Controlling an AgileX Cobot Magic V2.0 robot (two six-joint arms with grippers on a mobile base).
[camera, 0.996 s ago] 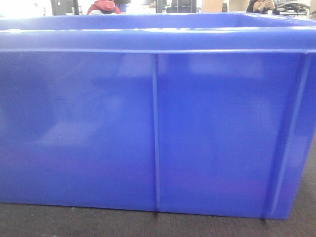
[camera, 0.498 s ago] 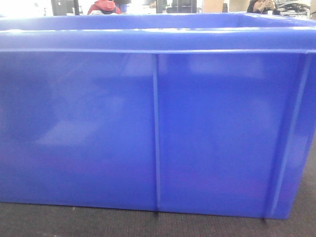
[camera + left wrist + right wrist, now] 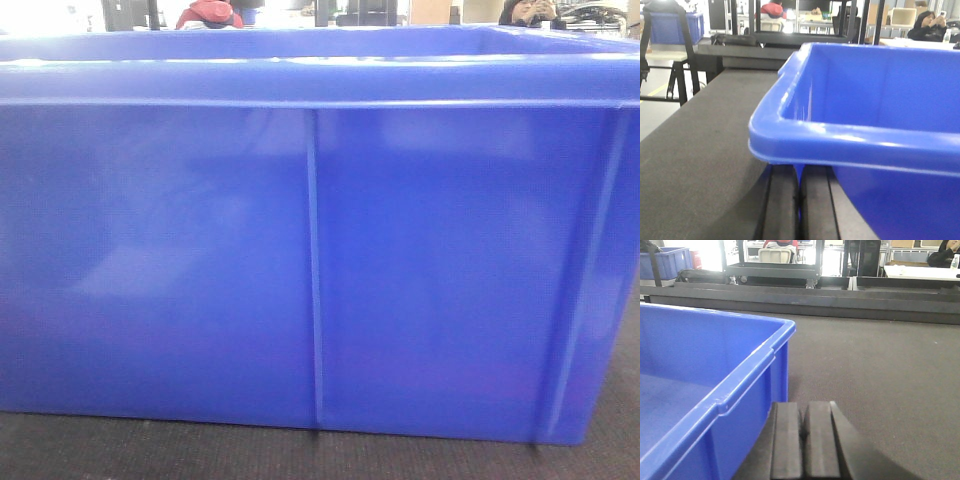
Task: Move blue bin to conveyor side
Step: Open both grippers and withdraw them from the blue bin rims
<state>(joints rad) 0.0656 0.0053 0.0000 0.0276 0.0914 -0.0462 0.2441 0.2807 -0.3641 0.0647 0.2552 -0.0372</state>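
**Blue bin sitting on dark matting, both grippers low at its corners**

The blue bin (image 3: 320,250) is filling almost the whole front view, its near wall standing upright on the dark mat (image 3: 200,455), with a thin strip of mat showing below its base. Its left end is running off the frame; only its right corner is showing, and past that corner a sliver of mat is lying open.

In the left wrist view the left gripper (image 3: 799,200) is sitting beneath the bin's rolled rim (image 3: 850,142) at a corner, its two dark fingers (image 3: 780,205) pressed together with only a hairline seam between them, nothing held. The rim is overhanging the fingertips, so whether they are touching the wall is hard to tell. To the left of the bin a broad stretch of mat is lying free, running back to a dark raised rail (image 3: 735,50).

In the right wrist view the right gripper (image 3: 802,440) is likewise closed on nothing, its fingers (image 3: 786,440) side by side just beside the bin's outer corner (image 3: 782,355). To the right and ahead the mat is lying open as far as a long dark ledge (image 3: 840,302).

The bin's floor is only partly showing. Background racks, a second blue crate (image 3: 670,262) and seated people are blurring into glare.
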